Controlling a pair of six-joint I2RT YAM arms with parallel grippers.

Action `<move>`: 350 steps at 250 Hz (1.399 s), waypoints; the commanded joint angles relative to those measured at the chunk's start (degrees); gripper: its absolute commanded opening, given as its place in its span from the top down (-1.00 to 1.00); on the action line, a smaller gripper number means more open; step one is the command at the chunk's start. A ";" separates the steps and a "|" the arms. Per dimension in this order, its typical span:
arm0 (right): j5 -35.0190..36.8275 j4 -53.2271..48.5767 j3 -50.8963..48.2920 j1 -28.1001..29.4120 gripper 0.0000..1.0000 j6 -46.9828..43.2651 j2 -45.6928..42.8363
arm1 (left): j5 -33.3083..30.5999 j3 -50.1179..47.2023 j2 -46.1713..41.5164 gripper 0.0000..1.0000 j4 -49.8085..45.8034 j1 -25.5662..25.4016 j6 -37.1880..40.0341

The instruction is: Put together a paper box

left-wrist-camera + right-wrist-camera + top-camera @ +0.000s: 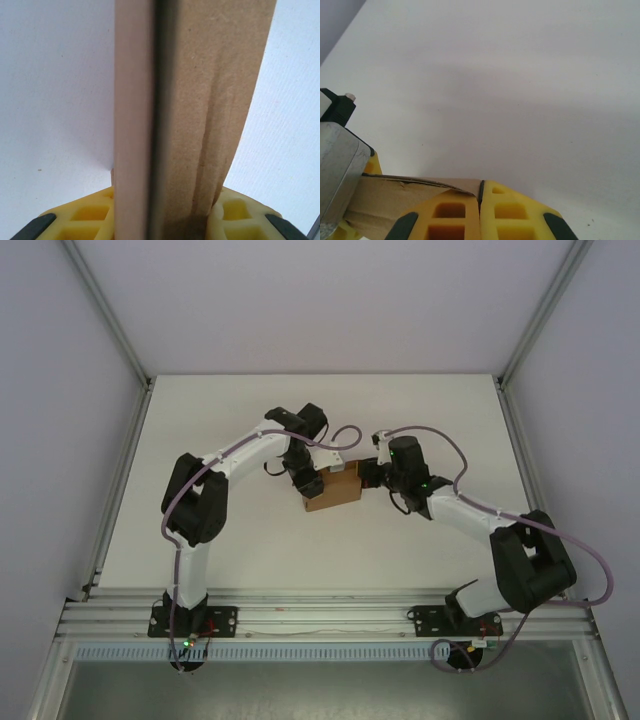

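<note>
The brown paper box [335, 490] stands partly folded at the table's middle, between both arms. My left gripper [305, 477] meets it from the left. In the left wrist view its yellow fingers [82, 220] are shut on a thick stack of the paper box's walls [200, 100], which rises straight up the frame. My right gripper [374, 476] is at the box's right side. Its yellow fingers [515, 212] are pressed together, and a thin cardboard flap [390, 197] runs into the seam between them.
The white table [230, 540] lies bare around the box. Aluminium rails [320, 615] run along its near edge and upright posts frame the sides. The left arm's metal wrist part [335, 165] sits close at the left of the right wrist view.
</note>
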 commanded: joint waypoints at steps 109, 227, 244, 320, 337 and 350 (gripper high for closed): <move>4.77 -18.68 5.73 1.07 1.00 6.80 0.53 | -2.56 -1.86 0.72 0.49 4.89 -0.41 0.14; 10.04 -7.58 -6.77 1.04 1.00 -6.17 -1.10 | -2.03 -2.55 0.01 0.50 3.23 0.01 4.29; 12.50 -8.09 -5.39 1.04 1.00 -5.90 -1.64 | -1.98 -2.15 0.09 0.51 2.63 0.27 4.75; 12.61 -12.12 0.97 0.95 1.00 -9.42 -0.64 | -1.11 -3.21 -0.75 0.51 2.17 0.29 6.76; 12.44 -12.55 1.10 1.03 1.00 -9.33 -0.25 | -0.95 -3.12 -0.78 0.51 2.09 0.29 7.17; 11.62 -12.24 0.52 1.14 1.00 -9.33 0.00 | -0.92 -3.19 -0.90 0.51 2.30 0.29 7.52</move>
